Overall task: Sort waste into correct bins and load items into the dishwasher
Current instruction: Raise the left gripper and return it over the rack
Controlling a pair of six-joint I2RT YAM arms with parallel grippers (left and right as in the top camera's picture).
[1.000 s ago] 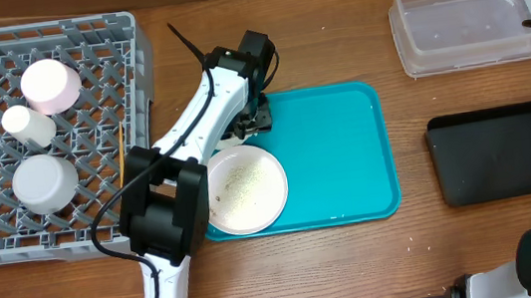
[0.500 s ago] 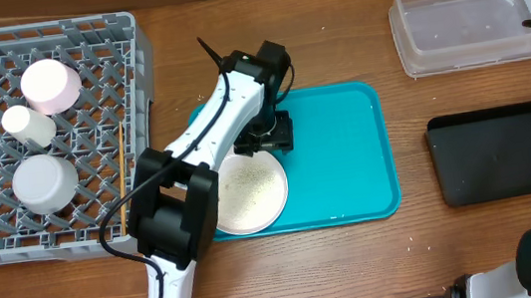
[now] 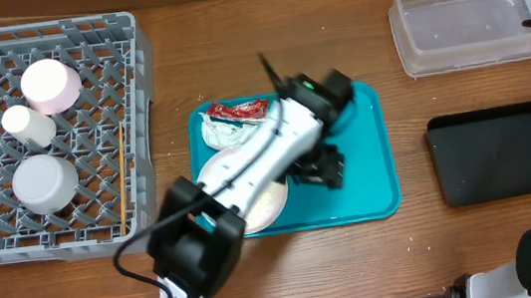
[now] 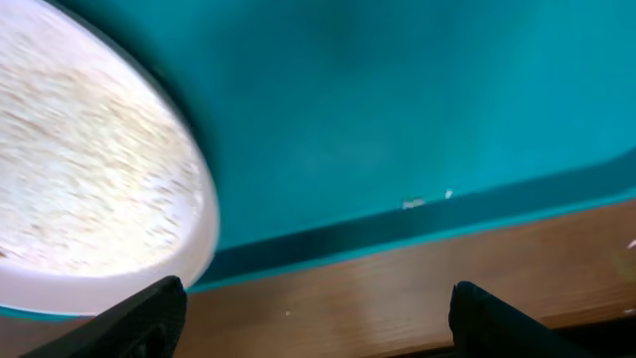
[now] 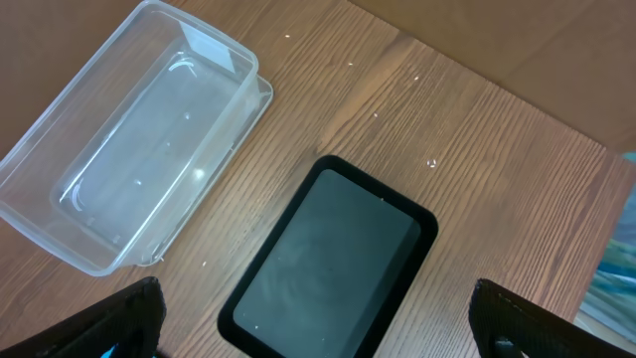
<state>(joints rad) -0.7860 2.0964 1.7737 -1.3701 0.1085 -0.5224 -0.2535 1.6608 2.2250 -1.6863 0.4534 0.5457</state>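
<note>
The red sauce packet [image 3: 241, 110] and the crumpled white napkin [image 3: 221, 132] lie at the back left of the teal tray [image 3: 365, 183]. The white plate [image 3: 267, 205] with rice crumbs sits at the tray's front left, partly under my left arm; it also shows in the left wrist view [image 4: 79, 179]. My left gripper [image 3: 321, 170] [image 4: 318, 323] is open and empty over the tray's middle. The rack [image 3: 84, 49] holds the pink dish [image 3: 50, 83], white cup [image 3: 27, 124], grey bowl [image 3: 44, 182] and chopsticks [image 3: 122, 153]. My right gripper [image 5: 318, 328] is open, high above the bins.
The clear tub [image 3: 471, 15] [image 5: 129, 169] stands at the back right and is empty. The black tray [image 3: 504, 150] [image 5: 333, 264] lies in front of it, also empty. Bare wood lies between the teal tray and the bins.
My left arm has swung right, from the teal tray's back left to its middle. This uncovered the red packet and napkin. The gripper is empty. The right arm has not moved.
</note>
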